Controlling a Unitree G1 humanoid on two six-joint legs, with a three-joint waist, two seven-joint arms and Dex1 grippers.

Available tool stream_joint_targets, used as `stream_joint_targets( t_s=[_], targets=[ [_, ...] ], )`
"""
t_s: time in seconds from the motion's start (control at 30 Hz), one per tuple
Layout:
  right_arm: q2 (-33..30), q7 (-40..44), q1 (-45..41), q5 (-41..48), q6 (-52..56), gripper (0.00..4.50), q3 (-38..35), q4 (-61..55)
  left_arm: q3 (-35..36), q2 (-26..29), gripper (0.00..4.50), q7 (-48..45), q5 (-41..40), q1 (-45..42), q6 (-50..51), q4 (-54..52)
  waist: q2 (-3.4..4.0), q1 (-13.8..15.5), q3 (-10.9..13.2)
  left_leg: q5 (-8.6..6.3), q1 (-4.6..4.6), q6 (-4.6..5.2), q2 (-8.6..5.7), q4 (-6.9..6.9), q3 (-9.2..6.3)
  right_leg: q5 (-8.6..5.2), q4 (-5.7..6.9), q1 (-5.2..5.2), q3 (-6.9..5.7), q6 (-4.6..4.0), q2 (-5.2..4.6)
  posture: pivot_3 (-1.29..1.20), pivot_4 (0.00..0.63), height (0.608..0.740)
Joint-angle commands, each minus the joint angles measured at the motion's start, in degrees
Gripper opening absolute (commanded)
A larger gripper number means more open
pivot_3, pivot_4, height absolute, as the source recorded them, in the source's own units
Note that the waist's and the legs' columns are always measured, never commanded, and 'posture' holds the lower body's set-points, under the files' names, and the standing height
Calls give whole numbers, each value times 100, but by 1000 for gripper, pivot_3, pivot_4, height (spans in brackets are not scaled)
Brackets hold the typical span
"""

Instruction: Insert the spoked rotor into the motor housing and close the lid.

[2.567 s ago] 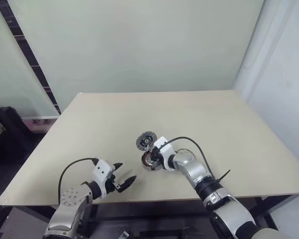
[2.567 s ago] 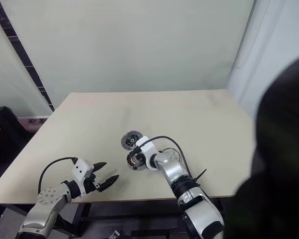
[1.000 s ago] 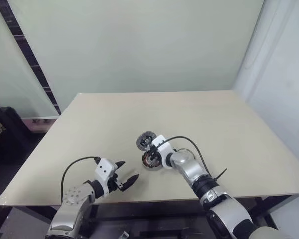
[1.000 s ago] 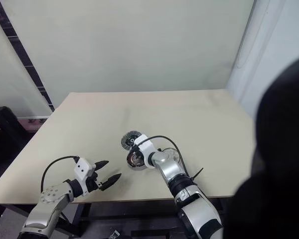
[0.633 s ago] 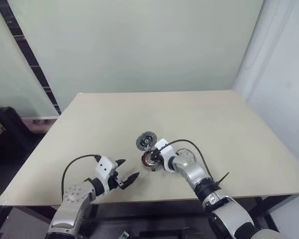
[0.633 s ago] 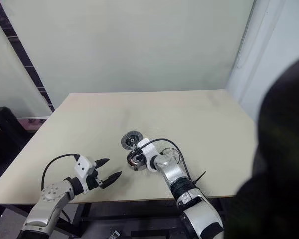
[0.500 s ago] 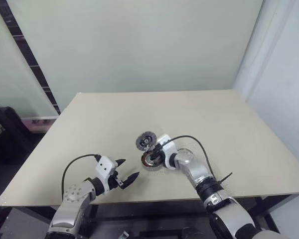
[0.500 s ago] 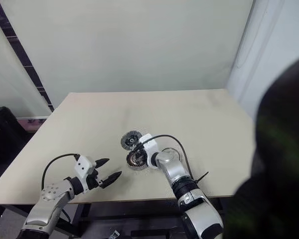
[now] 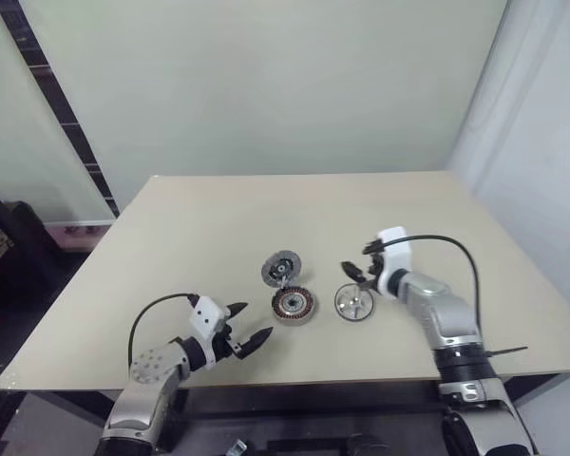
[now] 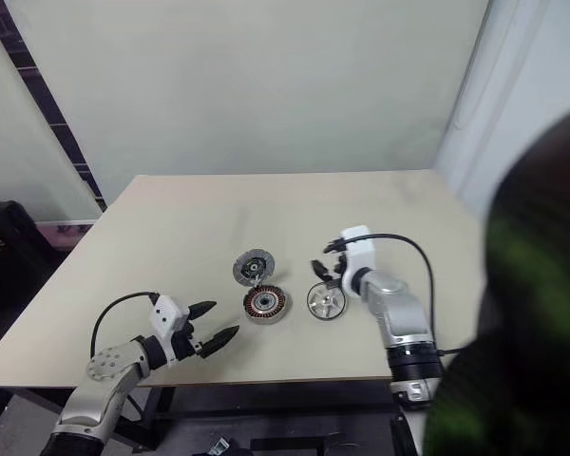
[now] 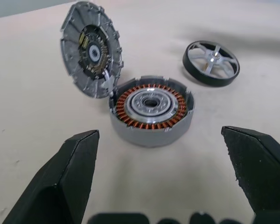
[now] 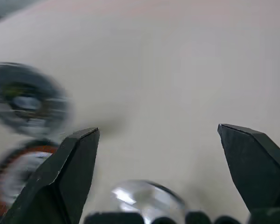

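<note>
Item: spoked rotor [image 9: 354,302], one piece, lay flat on the bench [image 9: 218,218] toward the near edge, just beside the motor housing [image 9: 293,306] on the side of the right-hand edge, apart from it and not yet inserted. Bright metal ring with spokes to a central hub; judged rigid, light for its size, and slippery on its polished faces, so a pinch across the outer rim, or rim against a spoke gap, looked safer than any hold on the hub. Motor housing: open, copper windings exposed around a metal centre, sitting flat; judged heavier and stable, though the windings should not be scraped. Lid [image 9: 281,271]: stood tilted up at the housing's far side, touching its wall, ribbed rim giving fair purchase; whether it was hinged there could not be told. Right tool [image 9: 353,276]: jaws spread wide, empty, hung just above and beyond the rotor. Left tool [image 9: 248,340]: jaws likewise spread, empty, near the front edge, pointed at the housing from well short of it.
</note>
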Motion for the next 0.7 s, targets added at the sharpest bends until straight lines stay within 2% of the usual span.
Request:
stream_joint_targets(
  t_s=[0.03, 0.33, 0.7],
  targets=[
    [-109, -210, 49, 268, 296, 4471, -399, -201, -35, -26, 4500, -47, -3, -183, -145, 21, 1, -13, 0, 0, 0, 0, 0, 0, 2, -2, 0, 0, 1, -4, 0, 0, 0, 740],
    [3, -216, 149, 1021, 824, 4471, -1078, 389, -93, -35, 4500, -98, 4, -271, -197, 108, 2, -13, 1, 0, 1, 2, 2, 5, 11, -3, -1, 1, 8, -5, 2, 0, 0, 740],
    [256, -123, 182, 1686, 1220, 4471, -1245, 958, -58, 43, 4500, -105, 1, -243, -150, 29, 3, -14, 1, 0, 0, 2, 2, 3, 12, -1, -2, 1, 11, -2, 2, 0, 0, 740]
  ],
)
